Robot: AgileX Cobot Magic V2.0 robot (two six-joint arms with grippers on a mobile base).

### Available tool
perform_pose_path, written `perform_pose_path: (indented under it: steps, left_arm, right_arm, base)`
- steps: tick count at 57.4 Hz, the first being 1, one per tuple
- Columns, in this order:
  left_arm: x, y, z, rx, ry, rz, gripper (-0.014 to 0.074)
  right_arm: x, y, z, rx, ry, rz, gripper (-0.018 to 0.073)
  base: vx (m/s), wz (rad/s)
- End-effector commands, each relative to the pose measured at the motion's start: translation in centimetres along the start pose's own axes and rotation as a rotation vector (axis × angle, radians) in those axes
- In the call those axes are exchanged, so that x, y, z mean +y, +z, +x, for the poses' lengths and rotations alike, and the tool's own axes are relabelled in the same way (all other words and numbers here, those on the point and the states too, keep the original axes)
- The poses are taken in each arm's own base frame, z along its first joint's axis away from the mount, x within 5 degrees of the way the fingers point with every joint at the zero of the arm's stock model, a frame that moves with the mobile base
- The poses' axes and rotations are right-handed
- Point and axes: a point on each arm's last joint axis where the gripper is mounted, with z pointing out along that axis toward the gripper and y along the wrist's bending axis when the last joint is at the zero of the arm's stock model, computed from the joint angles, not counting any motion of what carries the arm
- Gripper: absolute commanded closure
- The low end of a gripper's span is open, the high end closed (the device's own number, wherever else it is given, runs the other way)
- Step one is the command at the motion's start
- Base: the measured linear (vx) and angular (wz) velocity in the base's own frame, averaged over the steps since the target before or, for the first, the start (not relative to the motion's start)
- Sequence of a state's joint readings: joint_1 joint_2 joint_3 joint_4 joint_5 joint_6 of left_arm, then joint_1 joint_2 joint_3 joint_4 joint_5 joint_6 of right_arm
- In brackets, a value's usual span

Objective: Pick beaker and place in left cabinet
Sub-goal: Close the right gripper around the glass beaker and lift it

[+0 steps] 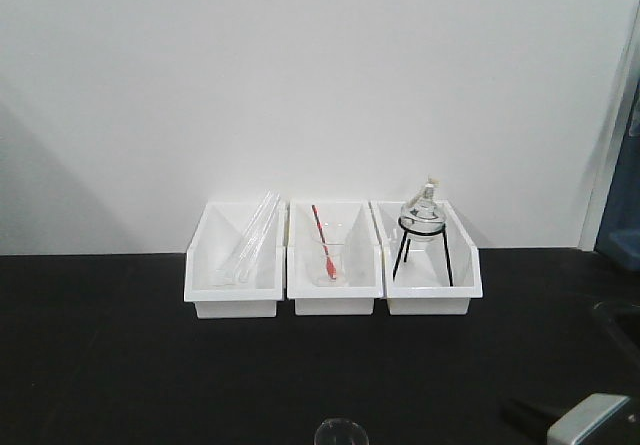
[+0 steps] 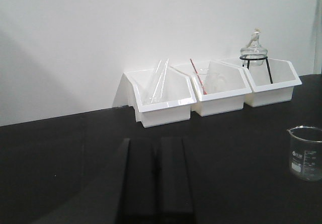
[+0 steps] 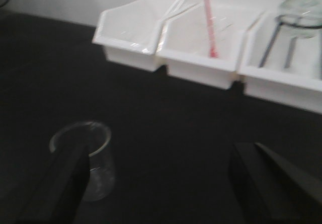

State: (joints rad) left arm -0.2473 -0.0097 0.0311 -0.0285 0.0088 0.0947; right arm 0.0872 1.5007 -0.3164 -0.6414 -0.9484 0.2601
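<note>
The beaker (image 3: pixel 100 158) stands upright on the black table (image 1: pixel 120 365), out in the open and well in front of the three white bins (image 1: pixel 332 300) ranged along the wall (image 1: pixel 300 65). In the right wrist view the right gripper (image 3: pixel 161 153) is spread wide. Its left-hand finger (image 3: pixel 65 183) crosses in front of the beaker's near side, while the other finger is far off across the gap. The view is blurred, so whether that finger touches the glass cannot be told.

The left gripper (image 2: pixel 157 146) is held level well above the table with its two dark fingers drawn together, only a thin seam between them, and nothing held. From its view the beaker sits apart at the far right edge, a faint printed mark on its wall.

The front view catches only the beaker's rim at the bottom edge, roughly in line with the middle bin.

The bins hold other glassware: long clear tubes (image 1: pixel 252 235) leaning in the left one, a second beaker (image 1: pixel 328 260) with a red rod (image 1: pixel 322 235) in the middle one, and a round flask (image 1: pixel 420 210) on a black tripod (image 1: pixel 400 255) in the right one.
</note>
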Motion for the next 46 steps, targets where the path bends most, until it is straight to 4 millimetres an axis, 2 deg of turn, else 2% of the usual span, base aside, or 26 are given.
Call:
perform_pose_path:
  steps: [1,8,18,33,46]
  left_arm:
    - [0.0,-0.1,-0.3,-0.086,-0.012,-0.003,0.0596]
    - [0.0,-0.1,-0.3,-0.086,-0.012,-0.003,0.0596]
    - [0.0,-0.1,-0.3,-0.086,-0.012,-0.003,0.0596]
    - [0.0,-0.1,-0.3,-0.086,-0.012,-0.003,0.0596]
    - [0.0,-0.1,-0.3,-0.086,-0.012,-0.003,0.0596]
  right_arm:
    - [0.4,1.0,-0.4,-0.179,0.021,-0.113,-0.0032]
    - [0.3,2.3,1.6,-0.188,0.091,-0.156,-0.0032]
    - [0.8,4.8,3.8,-0.122,0.09,-0.226,-0.0032]
    - [2.2,9.0,4.2,-0.143,0.054,-0.298,-0.0032]
    - [2.4,12.6,4.2,-0.19,0.062,-0.262,-0.0032]
  base:
    - [0.0,0.0]
    - [0.0,0.0]
    - [0.0,0.0]
    - [0.0,0.0]
    - [0.0,0.0]
